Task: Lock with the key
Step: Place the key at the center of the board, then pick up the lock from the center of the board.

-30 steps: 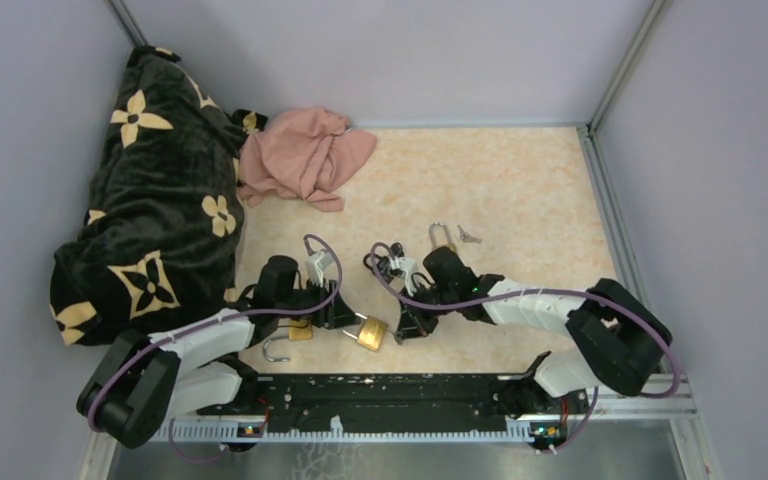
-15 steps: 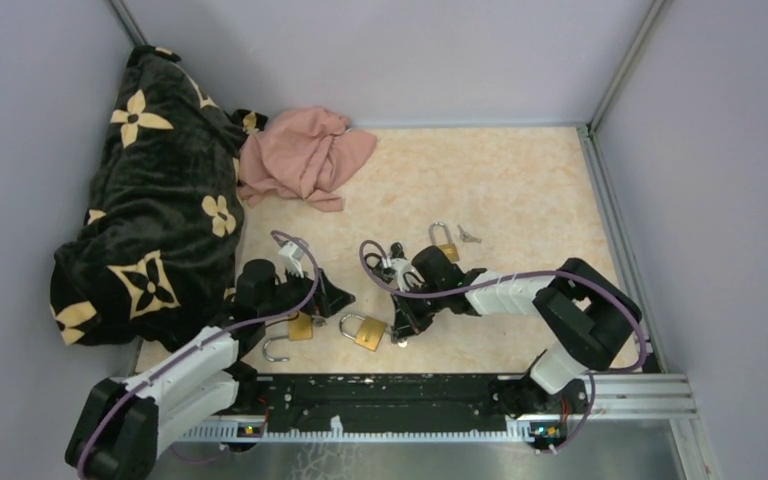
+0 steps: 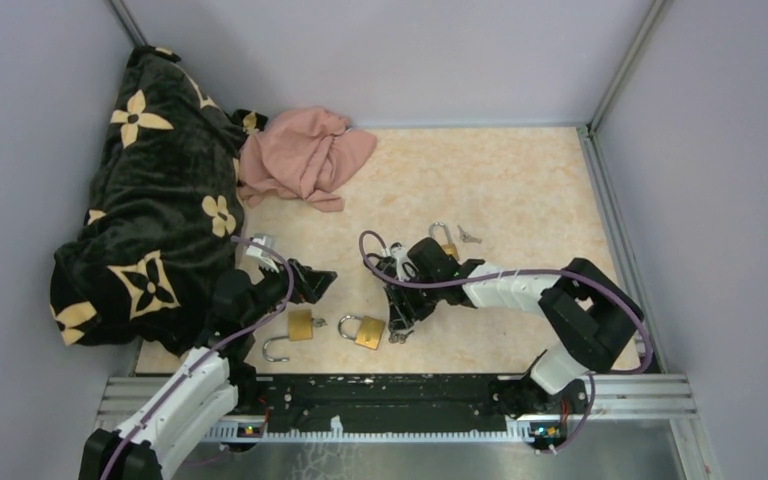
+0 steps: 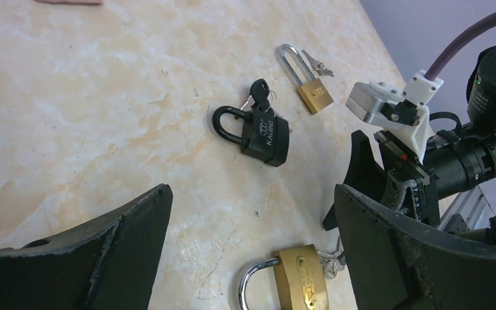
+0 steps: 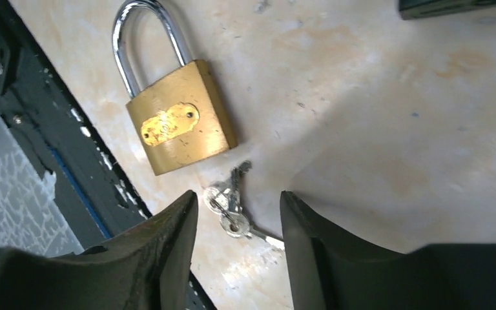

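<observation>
A brass padlock (image 3: 368,333) (image 4: 302,287) (image 5: 179,127) lies flat on the marble table with its shackle pushed in. A small bunch of keys (image 3: 397,338) (image 5: 231,210) rests on the table just off the lock's base, out of the keyhole. My right gripper (image 3: 401,322) (image 5: 239,200) hovers open right over the keys, one fingertip on each side, gripping nothing. Drawn back to the left of the lock, my left gripper (image 3: 322,280) (image 4: 253,194) stands wide open and empty.
A black padlock (image 4: 265,137) with keys beside it lies beyond. A long-shackle brass padlock (image 3: 444,240) with keys (image 3: 468,236) is farther back. Another brass padlock (image 3: 300,324) has an open shackle (image 3: 276,348). Black flowered blanket (image 3: 150,190) and pink cloth (image 3: 305,155) at left.
My left gripper let go of the brass padlock, opened wide and pulled back to the left. My right gripper opened and the keys now lie on the table.
</observation>
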Robot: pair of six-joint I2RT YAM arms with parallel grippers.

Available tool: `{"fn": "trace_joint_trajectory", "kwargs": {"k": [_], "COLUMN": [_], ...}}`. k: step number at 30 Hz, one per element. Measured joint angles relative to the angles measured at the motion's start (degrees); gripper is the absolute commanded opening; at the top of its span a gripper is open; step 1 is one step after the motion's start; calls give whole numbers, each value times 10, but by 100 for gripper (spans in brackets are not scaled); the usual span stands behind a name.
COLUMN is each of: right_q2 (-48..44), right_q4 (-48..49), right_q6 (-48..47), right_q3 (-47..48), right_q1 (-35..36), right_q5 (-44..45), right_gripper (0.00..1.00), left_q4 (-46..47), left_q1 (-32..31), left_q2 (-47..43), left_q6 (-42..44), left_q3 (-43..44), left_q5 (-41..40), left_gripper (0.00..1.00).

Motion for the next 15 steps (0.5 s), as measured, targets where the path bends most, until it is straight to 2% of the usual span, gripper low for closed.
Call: {"fn": "trace_joint_trajectory", "kwargs": {"k": [3,5,8,9,10,12,15], "right_q2": [-24,-42,-73,-80,-87,-94,-96], "right_q4": [-32,-56,-83,-88,-92,-92,-79], "right_q6": [-4,-5,-10,-13,-18,-31,-68], "right_q3": [7,16,40,50,61,80,96], "right_q1": [0,2,12,19,28,49,78], "right_q5": [44,71,116,130,144,166,181], "right_gripper": [55,62,78,88,91,97,98], "left_q4": [2,3,4,4,5,6,4], "left_q1": [1,3,12,17,23,38,64], "left_q2": [-25,-40,-61,-64,-67,-68,-68], "left_q6": [-2,-2,-2,-1,-1,0,2], "left_q3": [-4,-4,-4,-4,-4,-4,-4], "left_q5": [-6,-13,-26,-31,-38,-50,-70], "left_gripper": [99,99,99,99,99,99,99]}}
